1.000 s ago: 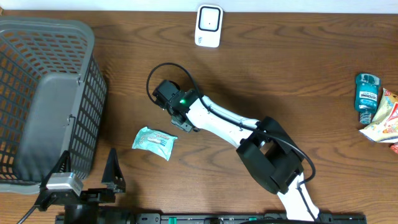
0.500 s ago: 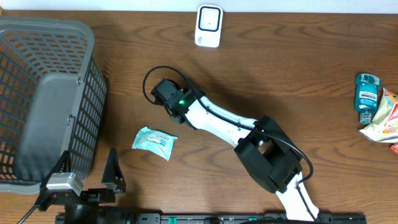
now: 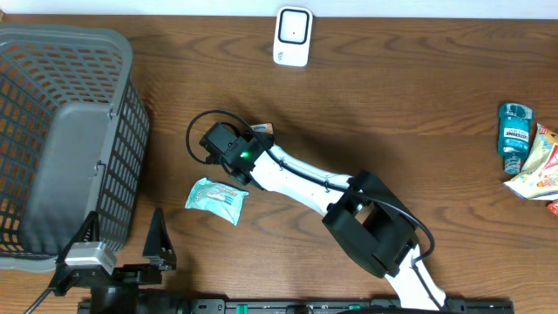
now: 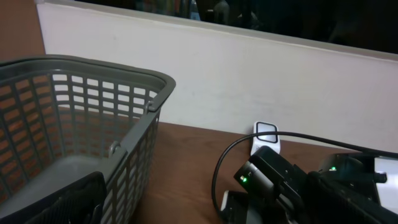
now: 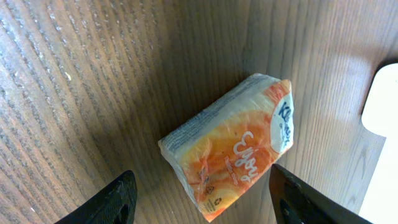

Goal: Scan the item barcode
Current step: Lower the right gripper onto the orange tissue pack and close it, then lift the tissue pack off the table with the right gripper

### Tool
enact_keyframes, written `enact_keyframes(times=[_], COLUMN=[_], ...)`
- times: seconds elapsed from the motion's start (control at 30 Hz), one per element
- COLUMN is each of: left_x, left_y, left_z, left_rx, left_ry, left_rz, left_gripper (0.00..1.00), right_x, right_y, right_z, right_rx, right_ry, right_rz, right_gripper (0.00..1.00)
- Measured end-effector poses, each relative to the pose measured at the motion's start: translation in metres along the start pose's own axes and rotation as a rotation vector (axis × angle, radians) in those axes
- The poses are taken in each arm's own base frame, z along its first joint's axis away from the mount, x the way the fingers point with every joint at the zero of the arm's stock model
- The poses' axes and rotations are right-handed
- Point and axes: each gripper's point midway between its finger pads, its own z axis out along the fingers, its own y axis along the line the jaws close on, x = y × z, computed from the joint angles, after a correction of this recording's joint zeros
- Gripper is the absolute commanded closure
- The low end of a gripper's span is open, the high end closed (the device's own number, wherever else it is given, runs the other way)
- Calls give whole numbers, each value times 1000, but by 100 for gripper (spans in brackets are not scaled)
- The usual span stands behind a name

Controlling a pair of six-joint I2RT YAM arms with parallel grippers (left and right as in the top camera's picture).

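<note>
An orange tissue pack (image 5: 233, 146) lies flat on the wooden table, set at a slant. My right gripper (image 5: 208, 208) hangs over it, open, with one dark finger (image 5: 121, 199) on each side of the pack's lower corner and clear of it. From overhead the right gripper (image 3: 228, 148) covers most of this pack, and only an orange corner (image 3: 262, 128) shows. The white barcode scanner (image 3: 293, 37) stands at the table's far edge. My left gripper (image 3: 123, 240) rests open at the front left, holding nothing.
A teal packet (image 3: 216, 197) lies just in front of the right gripper. A grey mesh basket (image 3: 96, 52) fills the left side. A blue mouthwash bottle (image 3: 513, 133) and snack bags (image 3: 536, 174) sit at the right edge.
My right gripper has moved left and slightly toward the front, uncovering the orange pack's corner. Its jaws have narrowed a little. The left arm has not moved.
</note>
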Motion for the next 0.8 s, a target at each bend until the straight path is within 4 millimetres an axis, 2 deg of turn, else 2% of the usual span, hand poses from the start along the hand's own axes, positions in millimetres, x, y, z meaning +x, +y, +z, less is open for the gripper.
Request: enact_keyframes(times=[0.1, 0.23, 0.37, 0.47, 0.63, 0.8], left_x=[0, 0, 0, 0, 0, 0], left_y=[0, 0, 0, 0, 0, 0], left_z=[0, 0, 0, 0, 0, 0], left_rx=[0, 0, 0, 0, 0, 0], left_ry=[0, 0, 0, 1, 0, 0], left_rz=[0, 0, 0, 0, 0, 0], left_gripper=[2, 2, 2, 2, 2, 2], right_x=[-3, -5, -5, 1, 4, 15], right_y=[2, 6, 8, 10, 13, 20], right_z=[1, 8, 12, 18, 14, 5], right_rx=[-11, -13, -23, -29, -59, -131], right_ry=[-16, -14, -14, 20, 44, 100], right_rz=[-18, -48, -61, -63, 20, 204], right_gripper=[37, 44, 68, 99, 99, 99])
